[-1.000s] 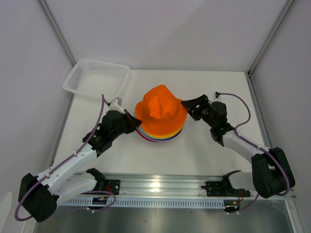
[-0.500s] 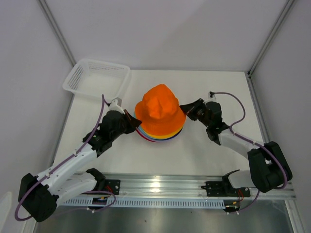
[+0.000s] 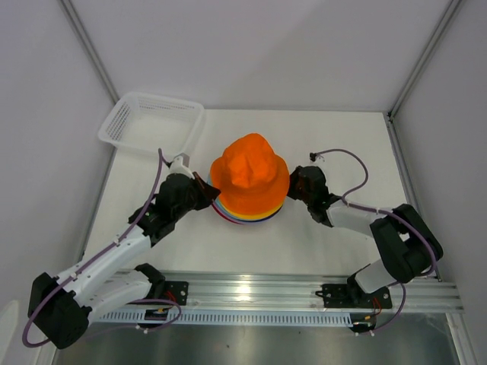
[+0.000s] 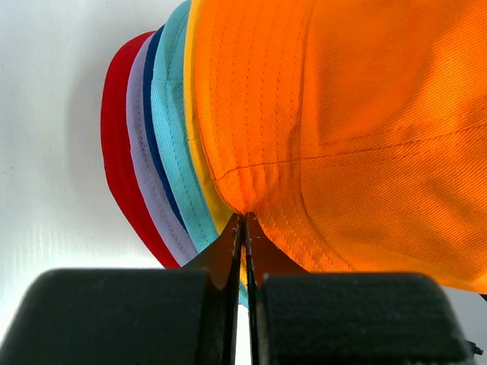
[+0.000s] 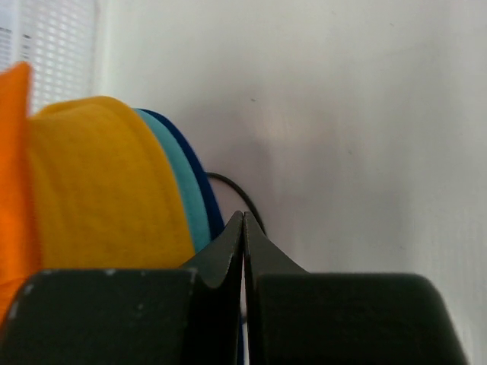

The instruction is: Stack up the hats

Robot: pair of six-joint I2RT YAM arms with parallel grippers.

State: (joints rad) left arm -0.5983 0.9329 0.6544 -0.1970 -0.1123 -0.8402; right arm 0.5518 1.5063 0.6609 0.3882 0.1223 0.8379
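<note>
left end effector [image 4: 243,226]: tips pressed together, pinching the brim edge of the hat stack [image 4: 171,152]; a sliver of yellow/orange fabric shows between them. Stack lies straight ahead of it, orange hat [image 4: 365,114] on top. right end effector [image 5: 243,220]: pressed together at the opposite brim, stack ahead-left of its tips; can't tell if fabric is caught. Both equally near, stack between them on the desk [image 3: 335,144]. Round, no long axis.
</note>
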